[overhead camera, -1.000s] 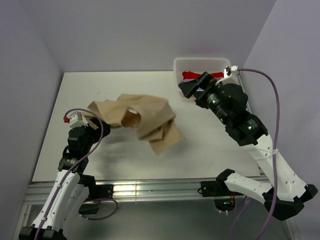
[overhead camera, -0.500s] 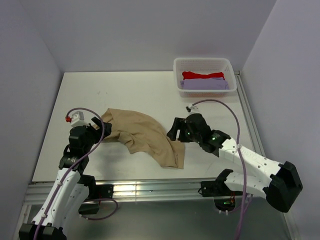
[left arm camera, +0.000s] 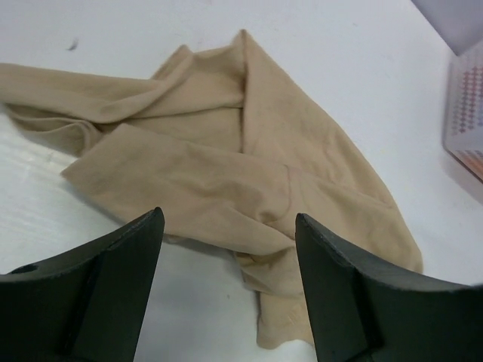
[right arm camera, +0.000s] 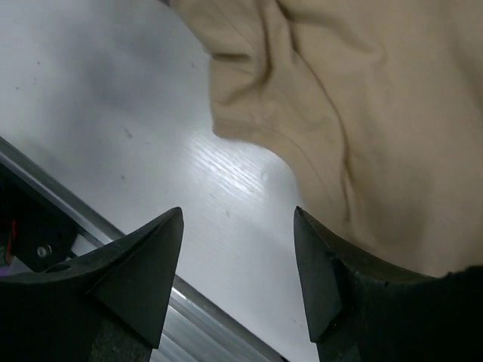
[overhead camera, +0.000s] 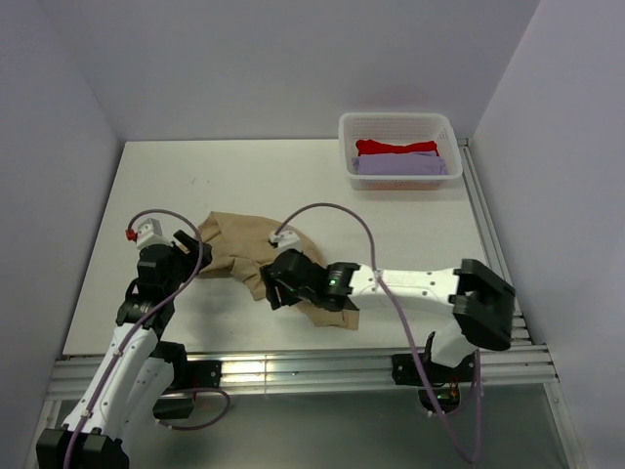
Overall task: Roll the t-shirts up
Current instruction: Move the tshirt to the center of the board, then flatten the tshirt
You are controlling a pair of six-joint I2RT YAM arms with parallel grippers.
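The tan t-shirt lies crumpled on the white table, left of centre. It fills the left wrist view and the top right of the right wrist view. My left gripper is open and empty at the shirt's left end, with the cloth just ahead of its jaws. My right gripper is open and empty, low at the shirt's near edge, mostly over bare table; its right finger overlaps the cloth. A red t-shirt and a lavender one lie in the basket.
A white mesh basket stands at the back right of the table; its corner shows in the left wrist view. The table's metal front rail runs close below the right gripper. The right arm stretches leftward across the near table.
The shirt hung raised off the table and now lies on it. My right arm swung from beside the basket down and left to the shirt's near edge. The left arm barely moved.
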